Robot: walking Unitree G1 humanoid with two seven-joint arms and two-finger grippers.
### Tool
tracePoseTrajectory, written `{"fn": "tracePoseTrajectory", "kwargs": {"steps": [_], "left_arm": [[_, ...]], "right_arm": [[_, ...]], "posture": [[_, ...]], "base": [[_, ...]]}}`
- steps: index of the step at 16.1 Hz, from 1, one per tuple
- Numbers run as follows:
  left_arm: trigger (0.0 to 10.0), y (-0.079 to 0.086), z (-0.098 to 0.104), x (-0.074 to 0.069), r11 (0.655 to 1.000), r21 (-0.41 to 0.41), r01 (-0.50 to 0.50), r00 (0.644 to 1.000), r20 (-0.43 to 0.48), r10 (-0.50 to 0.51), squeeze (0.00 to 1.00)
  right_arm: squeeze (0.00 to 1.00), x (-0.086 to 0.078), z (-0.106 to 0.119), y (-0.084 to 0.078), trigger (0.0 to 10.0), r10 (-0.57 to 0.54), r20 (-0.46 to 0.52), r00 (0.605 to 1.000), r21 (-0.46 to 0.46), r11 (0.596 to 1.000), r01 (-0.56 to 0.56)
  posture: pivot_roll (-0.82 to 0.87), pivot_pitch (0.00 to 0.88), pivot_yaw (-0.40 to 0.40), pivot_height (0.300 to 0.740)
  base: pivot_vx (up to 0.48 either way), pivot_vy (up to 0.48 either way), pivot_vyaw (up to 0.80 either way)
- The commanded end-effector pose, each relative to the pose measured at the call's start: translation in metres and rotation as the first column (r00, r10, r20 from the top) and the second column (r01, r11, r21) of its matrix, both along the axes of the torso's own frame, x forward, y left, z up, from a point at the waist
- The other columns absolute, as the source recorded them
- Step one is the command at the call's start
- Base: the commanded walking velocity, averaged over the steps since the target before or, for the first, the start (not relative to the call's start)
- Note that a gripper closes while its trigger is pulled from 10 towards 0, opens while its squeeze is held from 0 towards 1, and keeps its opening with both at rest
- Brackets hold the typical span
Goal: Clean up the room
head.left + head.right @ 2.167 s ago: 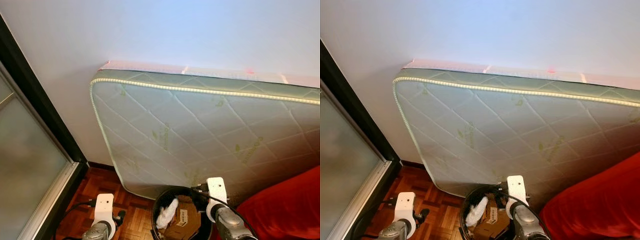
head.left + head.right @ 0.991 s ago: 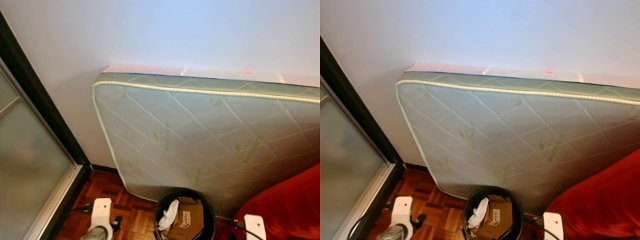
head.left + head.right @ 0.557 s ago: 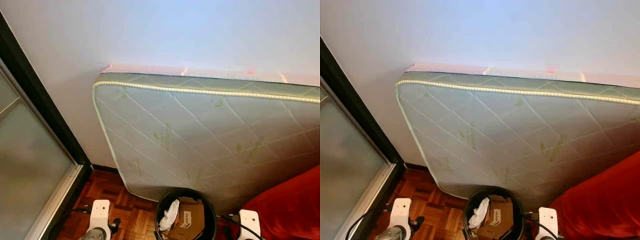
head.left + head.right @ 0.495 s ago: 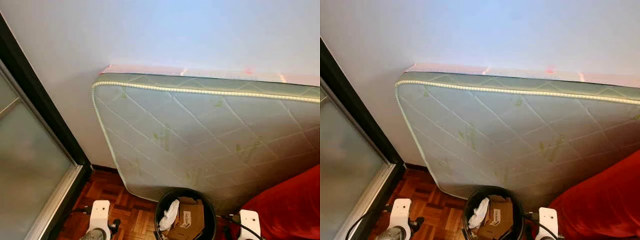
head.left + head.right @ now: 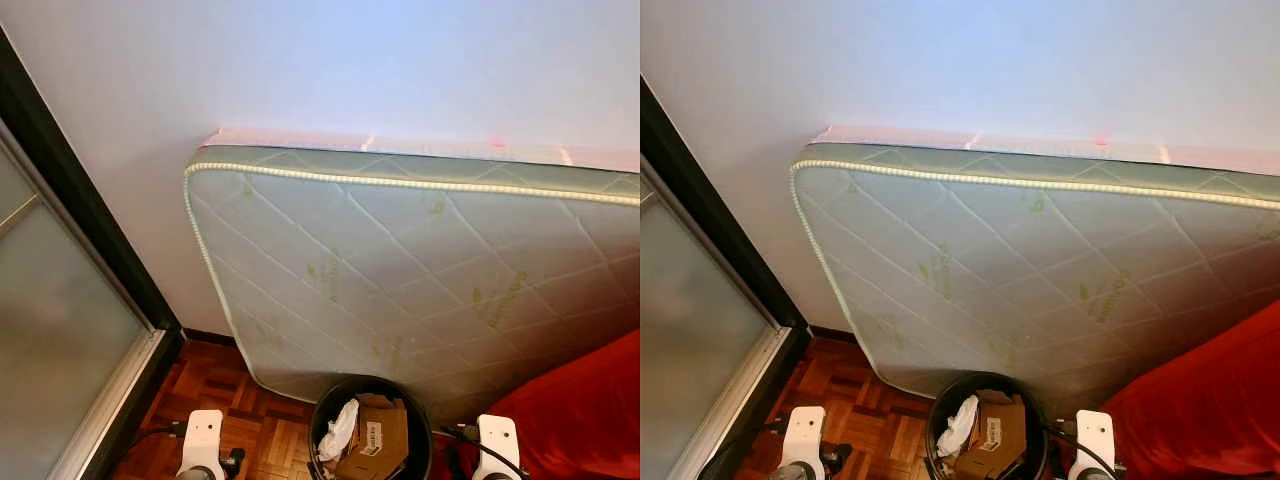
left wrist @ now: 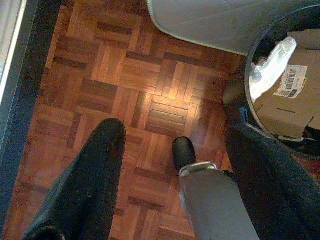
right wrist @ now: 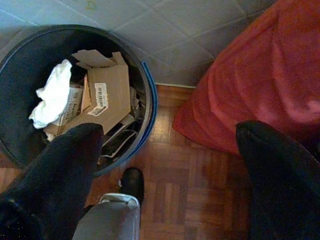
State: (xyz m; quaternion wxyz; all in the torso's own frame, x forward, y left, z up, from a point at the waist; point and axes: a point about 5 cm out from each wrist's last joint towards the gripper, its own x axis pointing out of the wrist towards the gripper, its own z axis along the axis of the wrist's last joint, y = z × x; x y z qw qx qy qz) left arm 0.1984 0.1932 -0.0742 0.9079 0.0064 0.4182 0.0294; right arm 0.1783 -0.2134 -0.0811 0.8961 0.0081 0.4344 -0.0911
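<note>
Rubbish, crumpled paper (image 7: 50, 95) and flattened cardboard (image 7: 107, 95), sits inside the black bin (image 7: 150, 107) below the mattress (image 5: 400, 270); likely light, crushable, best pinched by an edge; both grippers (image 6: 170, 150) (image 7: 165, 165) flank the bin, fingers spread, empty.

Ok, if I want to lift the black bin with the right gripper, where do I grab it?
Take the bin by its rim on the side facing the red cushion, coming straight down with the open right gripper. That stretch of rim looks bare; cardboard and crumpled paper lie inside the bin.

Parquet floor (image 6: 125, 90) (bin (image 7: 20, 55), mattress (image 5: 400, 270))
</note>
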Motion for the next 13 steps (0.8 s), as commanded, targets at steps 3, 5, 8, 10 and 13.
{"fn": "tracePoseTrajectory", "kwargs": {"steps": [3, 5, 8, 10, 13], "left_arm": [[10.0, 0.0036, -0.0039, -0.0077, 1.000, -0.002, -0.018, 0.999, -0.032, 0.018, 0.00], [10.0, 0.0039, -0.0039, -0.0077, 1.000, -0.003, -0.020, 0.999, -0.033, 0.020, 0.00], [10.0, 0.0040, -0.0036, -0.0072, 1.000, -0.005, -0.023, 0.999, -0.031, 0.023, 0.00], [10.0, 0.0044, -0.0034, -0.0070, 1.000, -0.006, -0.026, 0.999, -0.030, 0.026, 0.00], [10.0, 0.0048, -0.0031, -0.0064, 1.000, -0.005, -0.026, 0.999, -0.029, 0.026, 0.00]], "right_arm": [[0.00, 0.0036, 0.0007, 0.0061, 10.0, 0.032, 0.009, 0.999, 0.011, 0.999, -0.032], [0.00, 0.0021, -0.0005, 0.0086, 10.0, 0.033, 0.005, 0.999, 0.019, 0.999, -0.033], [0.00, 0.0008, -0.0013, 0.0097, 10.0, 0.034, 0.000, 0.999, 0.021, 0.999, -0.034], [0.00, 0.0004, -0.0015, 0.0094, 10.0, 0.033, -0.002, 0.999, 0.022, 0.999, -0.033], [0.00, -0.0002, -0.0019, 0.0101, 10.0, 0.035, -0.004, 0.999, 0.025, 0.999, -0.034]], "posture": [[-0.01, 0.000, 0.016, 0.740], [-0.01, 0.000, 0.018, 0.740], [-0.01, 0.000, 0.019, 0.740], [-0.01, 0.000, 0.018, 0.740], [-0.01, 0.000, 0.020, 0.740]], "base": [[0.000, 0.000, 0.00], [0.000, 0.000, 0.00], [0.000, 0.000, 0.00], [0.000, 0.000, 0.00], [0.000, 0.000, 0.00]]}}
